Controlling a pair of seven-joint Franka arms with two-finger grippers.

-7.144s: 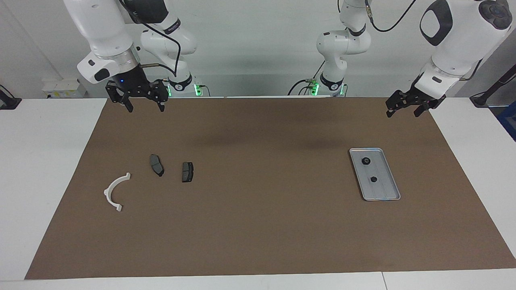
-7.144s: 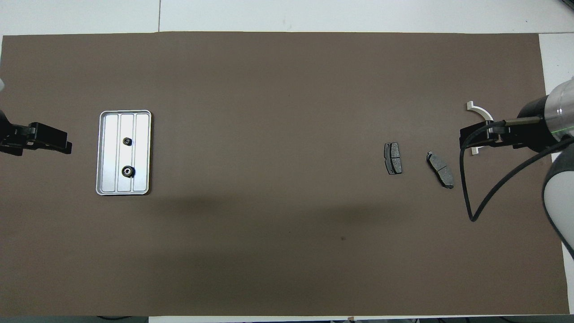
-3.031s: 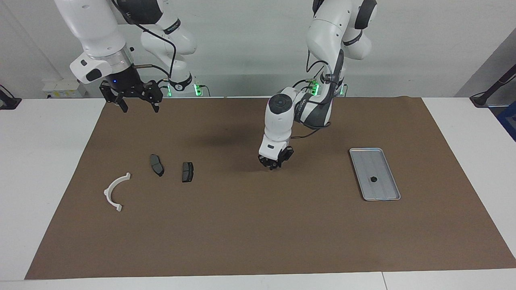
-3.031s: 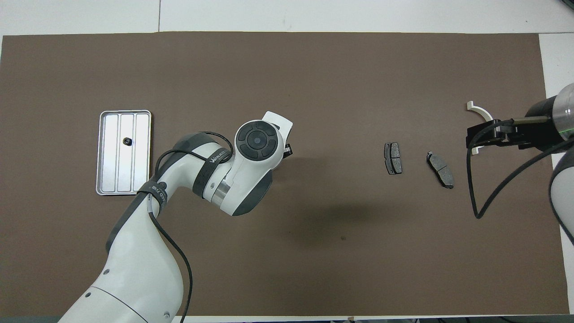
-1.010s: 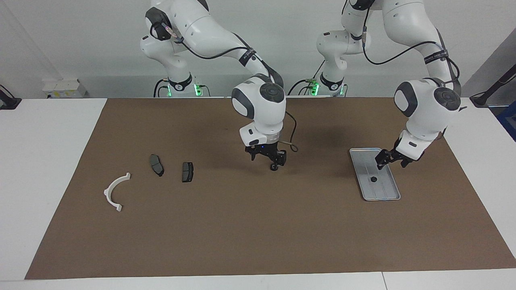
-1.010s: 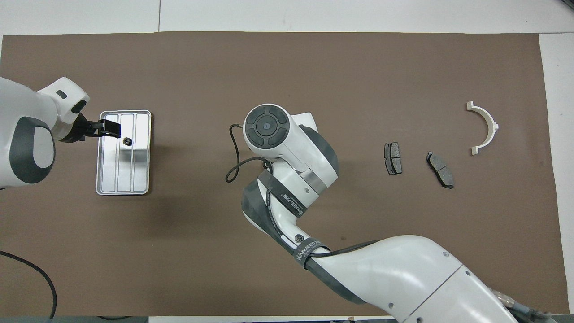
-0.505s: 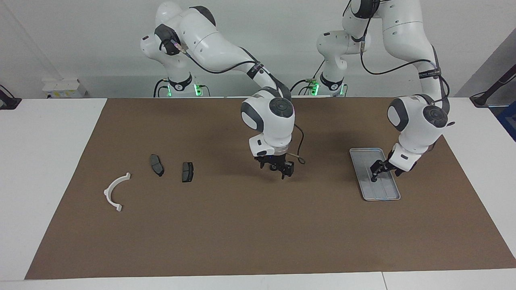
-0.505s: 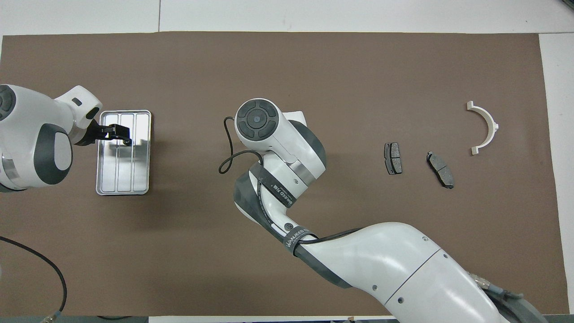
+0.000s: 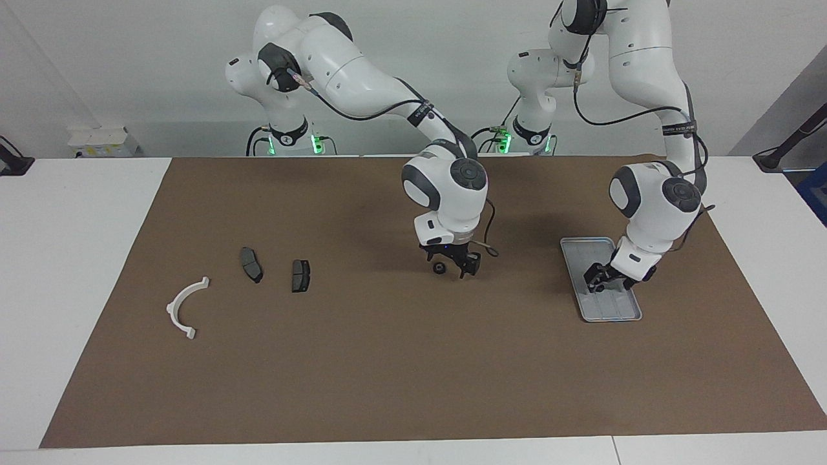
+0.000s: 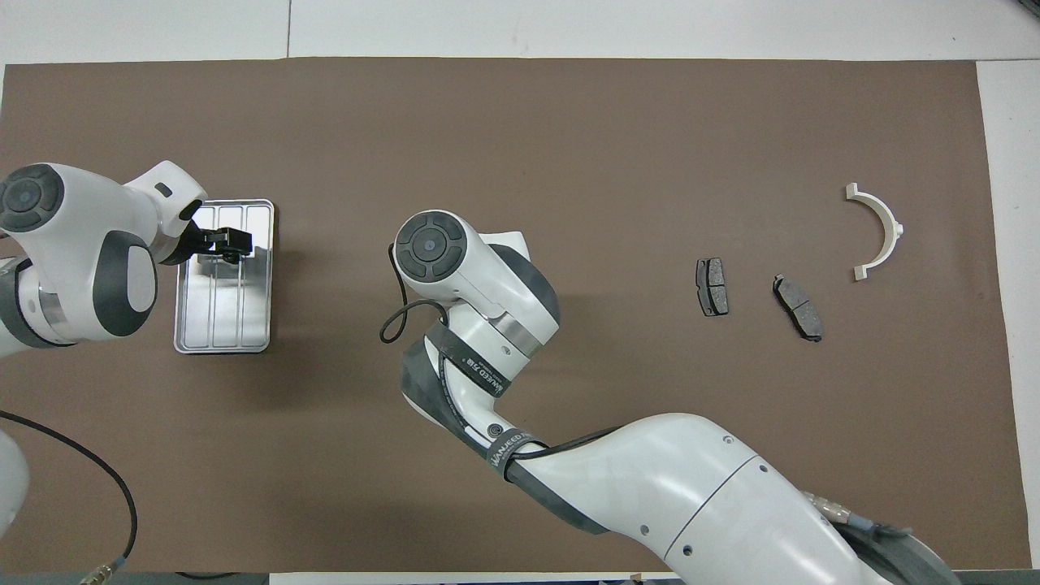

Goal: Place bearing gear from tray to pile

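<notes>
Brown paper mat [image 9: 387, 374]: the small black bearing gear [image 9: 439, 268] sits mid-mat, well off every edge, so I'd guess it's a handover spot. The right gripper [image 9: 454, 267] is spread just beside it. The left gripper [image 9: 599, 279], also spread, dips into the flat silver-grey metal tray [image 9: 619, 315] near its arm's end edge. The pile, a white half-ring bracket [image 9: 183, 310] plus two dark grey pads [image 9: 251, 264], lies toward the other end edge.

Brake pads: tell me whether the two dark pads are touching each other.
Apart. The overhead view shows bare brown mat between the pad beside the white bracket and the other pad; the white bracket itself lies separate too.
</notes>
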